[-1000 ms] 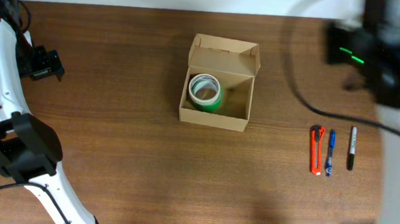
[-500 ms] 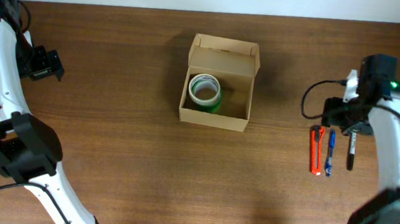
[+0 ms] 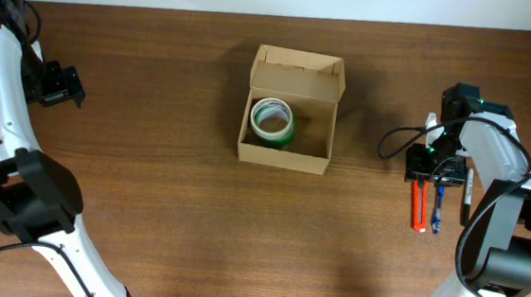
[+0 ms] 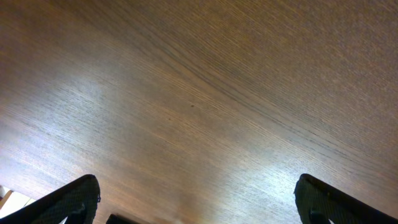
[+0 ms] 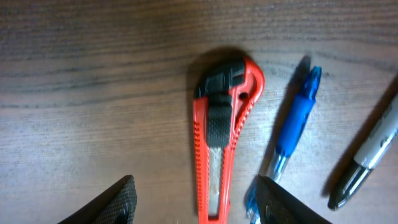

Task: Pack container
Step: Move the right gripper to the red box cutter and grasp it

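Note:
The container (image 3: 289, 155) is a small tan cardboard box at the table's middle, its flap lid open toward the back. A green tape roll (image 3: 271, 121) lies in its left half. A red utility knife (image 3: 420, 202), a blue pen (image 3: 438, 206) and a black marker (image 3: 467, 195) lie side by side at the right. My right gripper (image 3: 432, 171) is open above the upper ends of the knife and pen. In the right wrist view the knife (image 5: 219, 149) lies between the open fingers (image 5: 200, 202), with the pen (image 5: 291, 130) and marker (image 5: 367, 158) to its right. My left gripper (image 3: 62, 83) is open at the far left, over bare table (image 4: 199, 124).
The white left arm base (image 3: 24, 196) stands at the front left. A black cable (image 3: 397, 140) loops left of the right wrist. A pale wall edge runs along the table's back.
My right arm has swung down from the back right and now sits low over the knife and pen. The left arm, box and tape roll have not moved.

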`<move>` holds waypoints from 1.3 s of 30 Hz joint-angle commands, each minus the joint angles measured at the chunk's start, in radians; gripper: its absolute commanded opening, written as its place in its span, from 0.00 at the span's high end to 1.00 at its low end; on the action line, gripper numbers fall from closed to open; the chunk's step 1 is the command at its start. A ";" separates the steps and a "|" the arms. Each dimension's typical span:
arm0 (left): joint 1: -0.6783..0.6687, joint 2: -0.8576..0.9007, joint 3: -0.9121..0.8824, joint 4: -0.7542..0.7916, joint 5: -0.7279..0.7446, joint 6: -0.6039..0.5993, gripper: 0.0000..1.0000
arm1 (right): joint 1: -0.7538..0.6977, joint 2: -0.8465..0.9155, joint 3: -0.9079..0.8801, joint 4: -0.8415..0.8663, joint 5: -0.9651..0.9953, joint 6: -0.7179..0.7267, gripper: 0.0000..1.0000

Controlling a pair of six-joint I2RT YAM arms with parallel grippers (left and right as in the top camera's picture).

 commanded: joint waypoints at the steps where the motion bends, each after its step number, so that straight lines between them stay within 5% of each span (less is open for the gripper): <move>1: 0.003 0.005 -0.004 0.000 0.007 0.013 0.00 | 0.004 0.001 -0.042 0.022 -0.012 -0.013 0.37; 13: 0.003 0.005 -0.004 0.000 0.007 0.013 0.00 | 0.003 0.001 -0.168 0.103 -0.008 -0.003 0.38; 17: 0.003 0.005 -0.004 0.000 0.007 0.013 0.00 | 0.003 0.001 -0.189 0.126 -0.004 0.018 0.54; 23: 0.003 0.005 -0.004 0.000 0.007 0.013 0.00 | 0.003 0.002 -0.201 0.145 -0.004 0.019 0.60; 29: 0.003 0.005 -0.004 0.000 0.007 0.013 0.00 | 0.003 0.002 -0.201 0.159 -0.006 0.045 0.91; 39: 0.003 0.005 -0.004 0.000 0.007 0.013 0.00 | 0.005 -0.015 -0.140 0.142 -0.093 0.040 0.94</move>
